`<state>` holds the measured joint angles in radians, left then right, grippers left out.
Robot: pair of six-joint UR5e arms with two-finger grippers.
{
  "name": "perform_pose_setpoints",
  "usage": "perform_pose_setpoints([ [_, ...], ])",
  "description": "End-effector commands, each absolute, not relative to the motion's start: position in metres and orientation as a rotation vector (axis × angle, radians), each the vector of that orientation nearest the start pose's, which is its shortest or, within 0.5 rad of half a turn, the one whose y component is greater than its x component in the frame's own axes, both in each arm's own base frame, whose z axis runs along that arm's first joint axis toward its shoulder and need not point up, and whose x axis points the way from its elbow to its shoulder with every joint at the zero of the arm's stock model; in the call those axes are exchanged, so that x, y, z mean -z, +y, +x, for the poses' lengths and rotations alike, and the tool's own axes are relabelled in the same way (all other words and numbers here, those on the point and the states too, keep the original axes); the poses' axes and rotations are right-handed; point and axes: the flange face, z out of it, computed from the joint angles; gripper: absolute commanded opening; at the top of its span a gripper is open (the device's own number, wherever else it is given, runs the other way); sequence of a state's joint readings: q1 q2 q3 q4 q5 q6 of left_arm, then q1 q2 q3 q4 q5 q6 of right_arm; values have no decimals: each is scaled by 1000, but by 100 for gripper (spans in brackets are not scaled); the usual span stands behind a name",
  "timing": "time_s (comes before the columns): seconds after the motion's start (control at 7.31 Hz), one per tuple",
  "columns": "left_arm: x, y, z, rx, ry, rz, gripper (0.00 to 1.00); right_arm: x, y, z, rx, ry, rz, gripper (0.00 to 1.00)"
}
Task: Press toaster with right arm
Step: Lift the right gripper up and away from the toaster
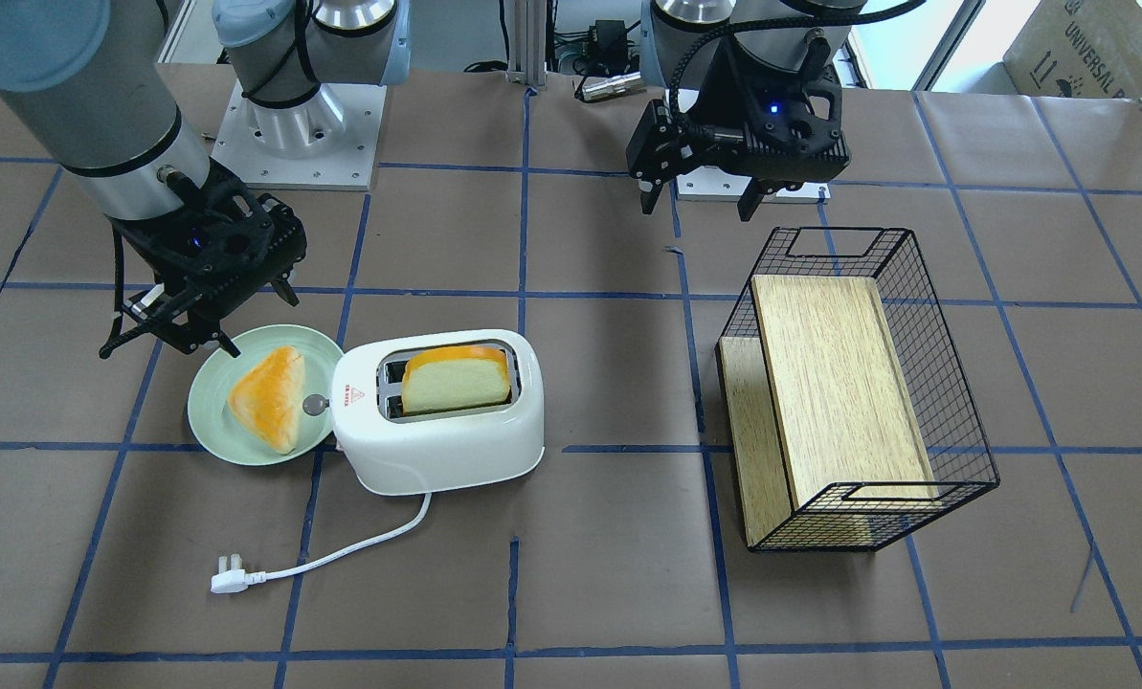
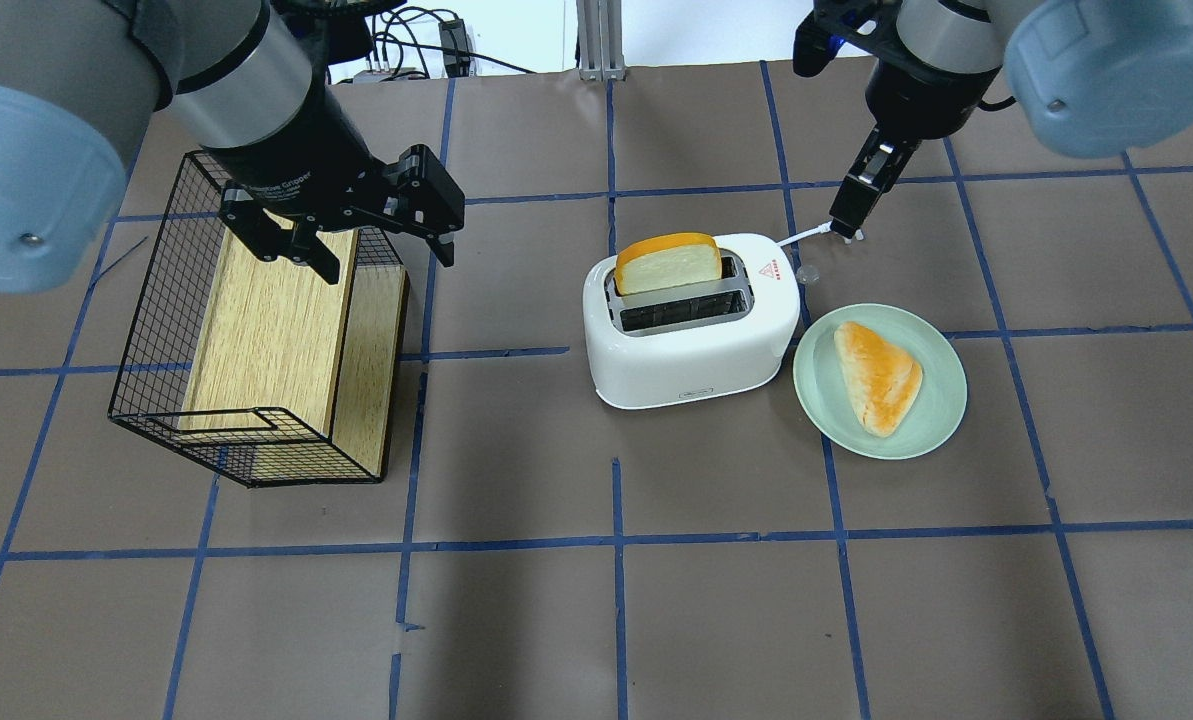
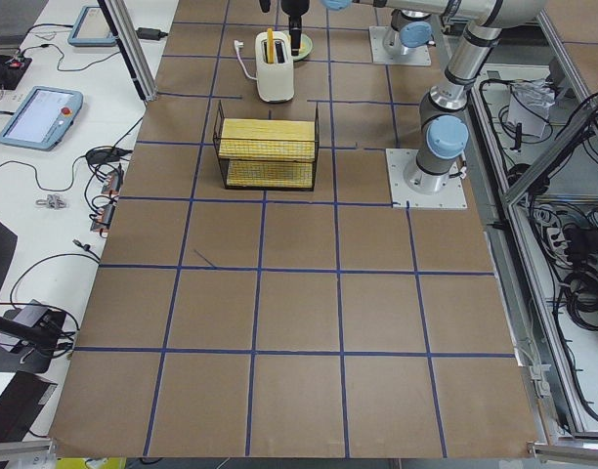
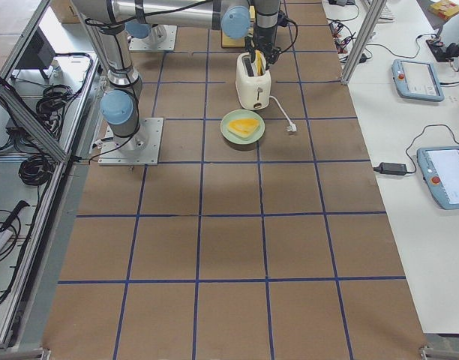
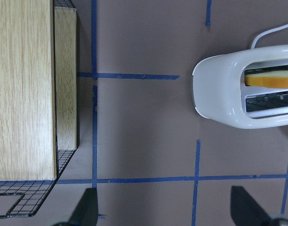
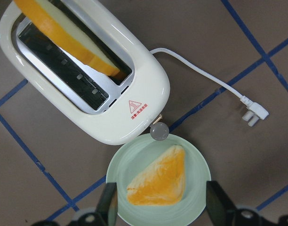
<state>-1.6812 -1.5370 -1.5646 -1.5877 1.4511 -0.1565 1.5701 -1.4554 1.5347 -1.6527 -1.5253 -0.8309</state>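
The white two-slot toaster [image 1: 436, 435] stands mid-table with a slice of bread [image 1: 456, 378] sticking up from one slot. It also shows in the overhead view [image 2: 691, 345] and the right wrist view [image 6: 134, 84]. Its silver knob [image 6: 159, 131] points toward a pale green plate [image 6: 200, 165]. My right gripper [image 1: 173, 335] is open and empty. It hovers above the plate beside the toaster's knob end, touching nothing; the right wrist view [image 6: 160, 207] shows its fingers spread wide. My left gripper [image 2: 386, 255] is open and empty, above the wire basket's edge.
The plate [image 2: 941, 420] holds a triangular piece of bread [image 2: 878, 375]. The toaster's white cord ends in a loose plug [image 1: 229, 579] on the table. A black wire basket [image 2: 156, 300] holding a wooden board [image 2: 266, 320] lies tilted on my left side.
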Motion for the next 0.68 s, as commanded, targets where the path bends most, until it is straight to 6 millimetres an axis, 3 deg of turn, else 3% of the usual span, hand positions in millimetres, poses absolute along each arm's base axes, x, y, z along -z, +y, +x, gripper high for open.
perform_pose_setpoints([
  [0.0,-506,-461,-197,11,3262,-73,100,-463,-529,134,-47,3007,-882,71],
  [0.27,-506,-461,-197,11,3262,-73,100,-470,-530,133,-29,3074,-637,74],
  [0.41,-506,-461,-197,11,3262,-73,100,-483,-529,133,-26,3095,-524,76],
  [0.55,-506,-461,-197,11,3262,-73,100,-485,-529,134,-34,3091,-510,76],
])
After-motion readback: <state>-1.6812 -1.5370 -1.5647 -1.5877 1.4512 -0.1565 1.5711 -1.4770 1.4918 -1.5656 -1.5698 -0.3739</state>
